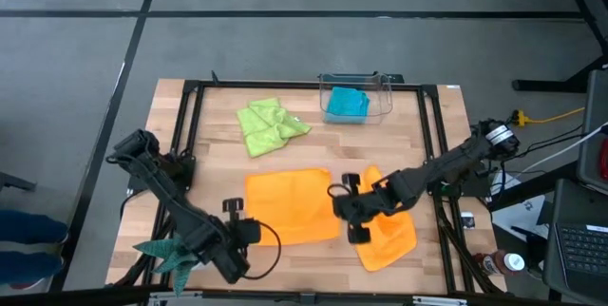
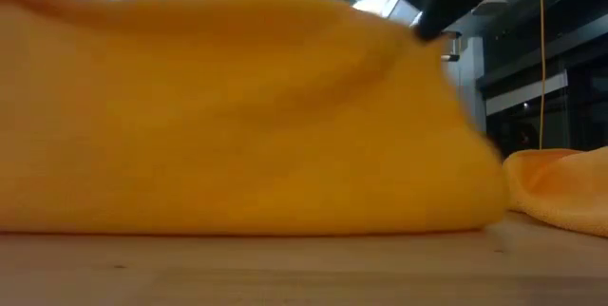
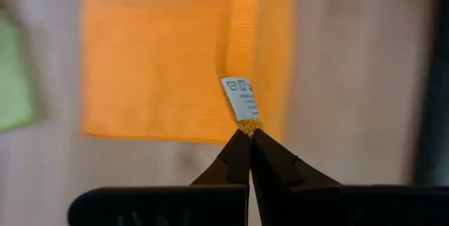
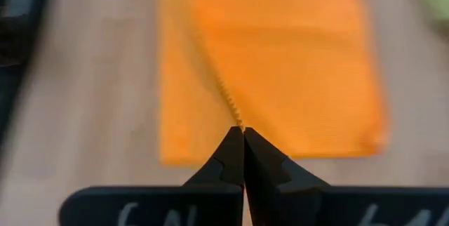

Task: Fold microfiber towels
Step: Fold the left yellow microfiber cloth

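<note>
An orange microfiber towel (image 1: 290, 206) lies spread on the wooden table's middle, and both grippers are shut on it. My left gripper (image 1: 253, 232) is at its near left corner, my right gripper (image 1: 336, 196) at its right edge. In the low view this towel (image 2: 247, 106) bulges up close to the camera. A second orange towel (image 1: 391, 235) lies crumpled at the near right. A lime green towel (image 1: 271, 125) lies bunched at the far side. A teal blue towel (image 1: 346, 104) sits in a clear bin (image 1: 385, 92). My left gripper (image 3: 250, 133) pinches the orange towel's corner beside its white label (image 3: 242, 100) between the two fingertips, slanting down from the near left. That corner and the towel's near side are raised; the rest lies on the table. My right gripper (image 4: 243, 131) pinches a hemmed edge (image 4: 231, 107) of the same towel at the fingertips, slanting down from the right. The edge rises to the fingers while the towel beyond lies flat.
A dark green spiky plant figure (image 1: 166, 249) sits at the near left beside my left arm. A black frame (image 1: 190, 87) runs around the tabletop. Bare wood shows between the green towel and the spread orange one.
</note>
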You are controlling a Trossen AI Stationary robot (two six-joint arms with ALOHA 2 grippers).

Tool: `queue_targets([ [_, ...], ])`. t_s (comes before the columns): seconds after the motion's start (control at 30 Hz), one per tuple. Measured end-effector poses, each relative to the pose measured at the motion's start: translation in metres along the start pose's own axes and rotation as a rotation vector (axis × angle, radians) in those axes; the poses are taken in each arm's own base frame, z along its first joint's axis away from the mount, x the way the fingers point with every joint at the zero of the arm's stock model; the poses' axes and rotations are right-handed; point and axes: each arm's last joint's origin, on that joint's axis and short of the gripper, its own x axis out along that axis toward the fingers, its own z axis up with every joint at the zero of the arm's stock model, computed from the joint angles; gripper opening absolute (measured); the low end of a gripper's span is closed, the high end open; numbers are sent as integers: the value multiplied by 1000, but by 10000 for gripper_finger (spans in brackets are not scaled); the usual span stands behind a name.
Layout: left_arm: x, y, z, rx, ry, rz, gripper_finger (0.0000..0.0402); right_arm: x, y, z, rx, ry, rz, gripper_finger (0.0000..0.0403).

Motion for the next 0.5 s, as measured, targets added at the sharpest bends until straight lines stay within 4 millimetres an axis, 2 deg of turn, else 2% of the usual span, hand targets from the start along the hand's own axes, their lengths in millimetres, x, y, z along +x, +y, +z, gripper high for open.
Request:
queue_targets([
  [0.13, 10, 16, 3, 27, 47, 155, 0, 9, -23, 5, 18, -11, -109, 0],
  [0.23, 21, 25, 8, 25, 83, 223, 0, 24, -37, 6, 28, 24, -149, 0],
  [0.37, 44, 39, 5, 11, 132, 295, 0, 49, -53, 2, 31, 98, -203, 0],
  [0.5, 69, 54, -5, -8, 193, 366, 0, 65, -67, 1, 56, 120, -273, 6],
])
